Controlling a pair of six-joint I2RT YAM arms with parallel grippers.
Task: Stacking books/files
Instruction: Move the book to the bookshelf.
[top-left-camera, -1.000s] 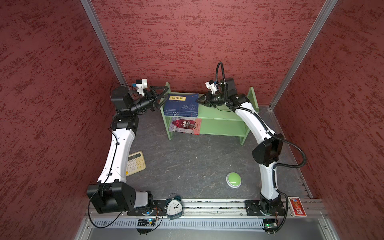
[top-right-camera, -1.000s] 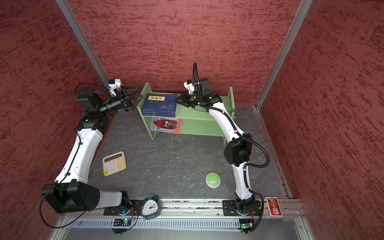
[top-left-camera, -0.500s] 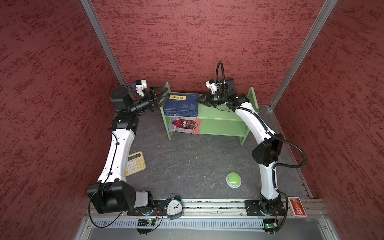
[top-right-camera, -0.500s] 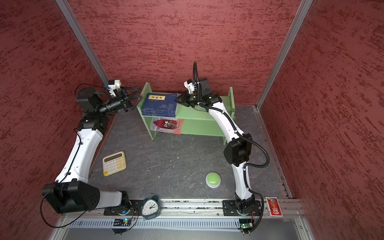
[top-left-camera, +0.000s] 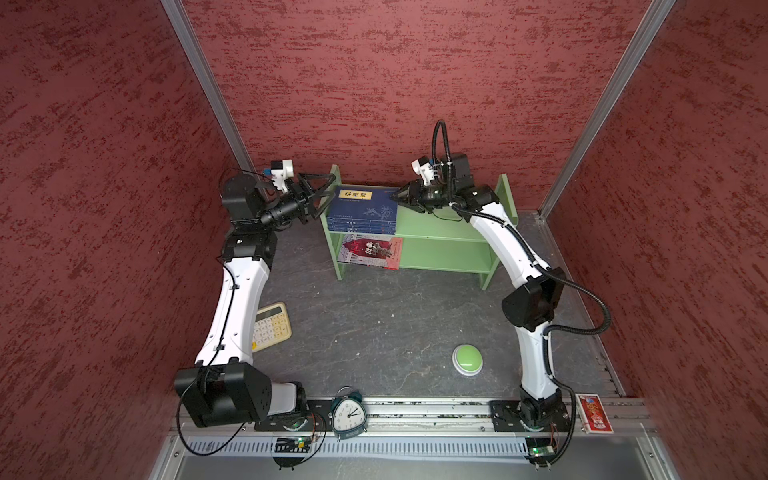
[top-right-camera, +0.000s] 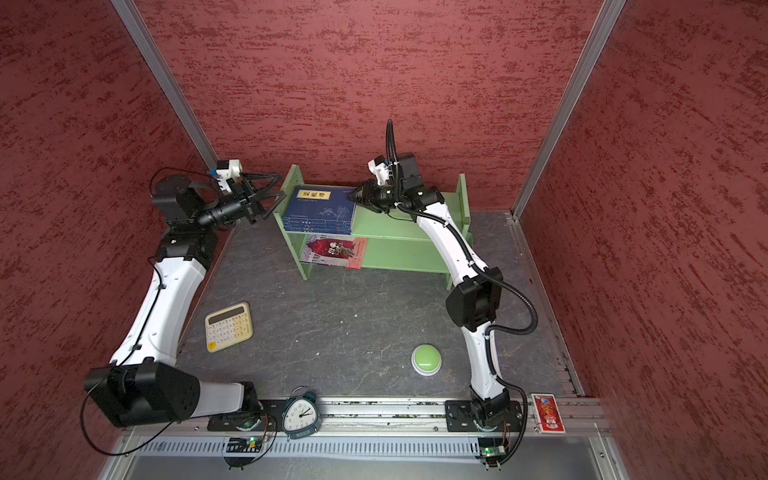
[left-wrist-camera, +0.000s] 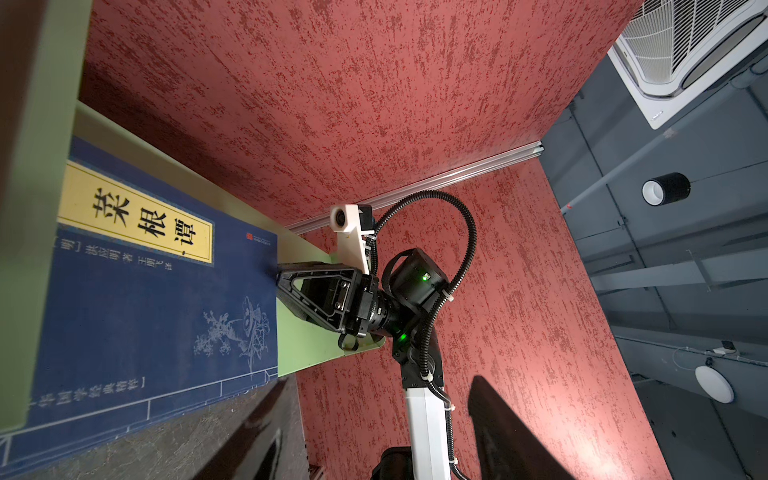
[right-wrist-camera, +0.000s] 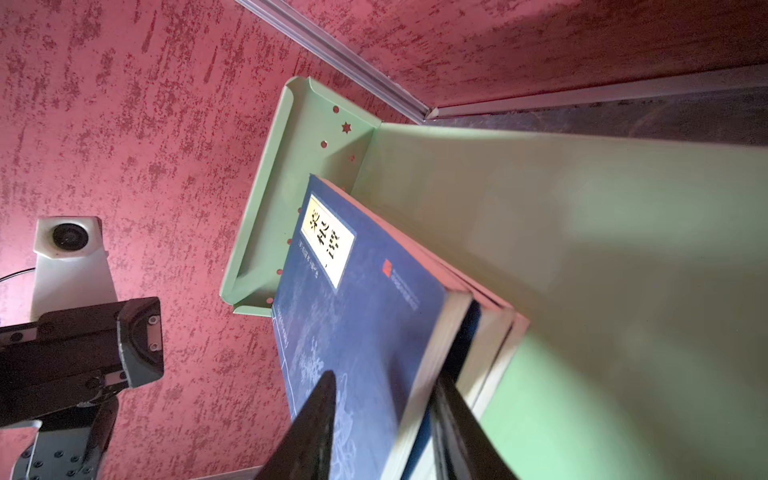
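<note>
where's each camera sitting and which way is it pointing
Top views: high in front, looking down and back at the green two-tier metal shelf and stack of navy blue paperbacks; left arm, right arm show whole.
Left wrist: beside the shelf's end, facing the right arm across the stack; parted left jaws show.
Right wrist: over the shelf, facing the left arm along the stack; right jaws straddle the top book.
Shared: wrist views both show the yellow title label.

Navy books (top-left-camera: 360, 210), yellow-labelled, lie stacked flat atop the green shelf (top-left-camera: 440, 224) at 12 o'clock; the red-and-white book (top-left-camera: 370, 251) lies flat beneath.
</note>
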